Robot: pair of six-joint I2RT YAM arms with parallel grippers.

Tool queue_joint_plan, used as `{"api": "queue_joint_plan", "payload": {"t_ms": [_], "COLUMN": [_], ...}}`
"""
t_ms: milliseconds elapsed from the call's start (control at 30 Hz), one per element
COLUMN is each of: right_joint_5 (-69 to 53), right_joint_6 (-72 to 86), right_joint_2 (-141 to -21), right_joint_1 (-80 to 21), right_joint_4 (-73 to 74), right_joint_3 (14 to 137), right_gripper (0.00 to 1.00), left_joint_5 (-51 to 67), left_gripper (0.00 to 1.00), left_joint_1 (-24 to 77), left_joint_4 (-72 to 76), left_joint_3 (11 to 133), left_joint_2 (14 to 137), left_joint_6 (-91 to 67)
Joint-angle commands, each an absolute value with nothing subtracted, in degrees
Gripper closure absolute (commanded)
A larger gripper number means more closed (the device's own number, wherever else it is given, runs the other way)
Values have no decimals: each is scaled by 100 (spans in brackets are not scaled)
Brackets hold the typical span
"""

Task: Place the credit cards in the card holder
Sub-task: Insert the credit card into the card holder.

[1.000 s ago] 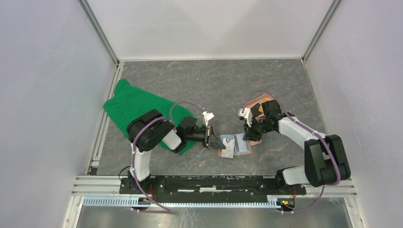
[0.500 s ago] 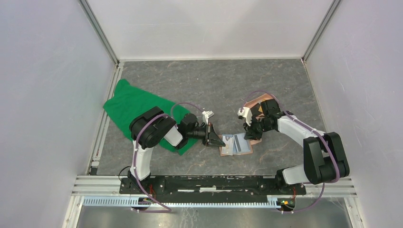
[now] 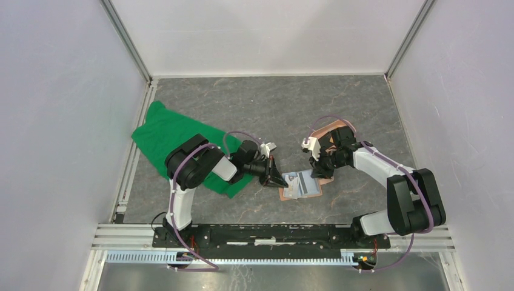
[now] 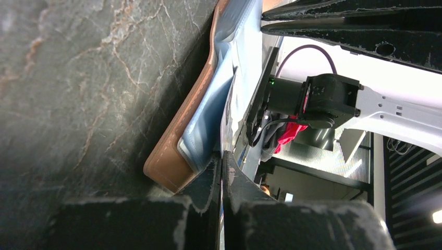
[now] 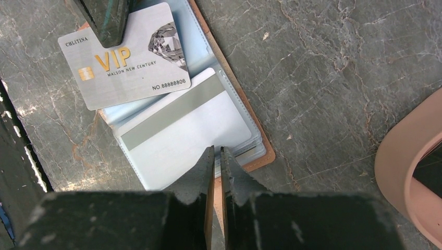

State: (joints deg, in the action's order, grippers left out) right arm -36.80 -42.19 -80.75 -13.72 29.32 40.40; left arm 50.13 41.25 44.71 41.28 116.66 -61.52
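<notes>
From above I see my left gripper [image 3: 276,177] meeting a pale credit card [image 3: 290,182] on the open card holder [image 3: 308,189], with my right gripper [image 3: 319,170] at its far right corner.

Cards: two in view, one silver VIP card [image 5: 130,62] and one white card [image 5: 182,125] with a grey stripe. Wallet [image 3: 301,185]: one, tan, open, toward the near edge of the table [image 3: 273,103], about midway between its left and right edges. Pink tray [image 3: 332,127]: one, right of centre, mostly hidden, contents can't be counted. Green cloth [image 3: 176,136]: one, by the left edge. Grippers: two, left gripper [image 3: 282,182] and right gripper [image 3: 316,174].
</notes>
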Motion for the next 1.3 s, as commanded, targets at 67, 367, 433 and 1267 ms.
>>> {"api": "queue_joint_plan", "payload": {"t_ms": [67, 367, 433, 1267], "right_joint_5": [-3305, -3296, -3296, -3460], "right_joint_6": [-4228, -4228, -4219, -4140], "right_joint_2": [-8185, -8155, -8155, -8087], "right_joint_1": [-1428, -1452, -1448, -1452], "right_joint_4": [2892, 2891, 2892, 2846], "right_joint_3": [4166, 4175, 4176, 4170], "right_gripper": [88, 89, 88, 88], "left_joint_5": [5039, 4902, 4864, 3855], "left_gripper": [98, 98, 98, 98], "left_joint_1": [4115, 4120, 4122, 4452], "left_joint_4": [3875, 3413, 3353, 5152], "left_joint_3": [4344, 4522, 4598, 4174], "left_joint_2": [11836, 11734, 11761, 11812], "left_joint_6": [-5879, -5800, -5795, -7267]}}
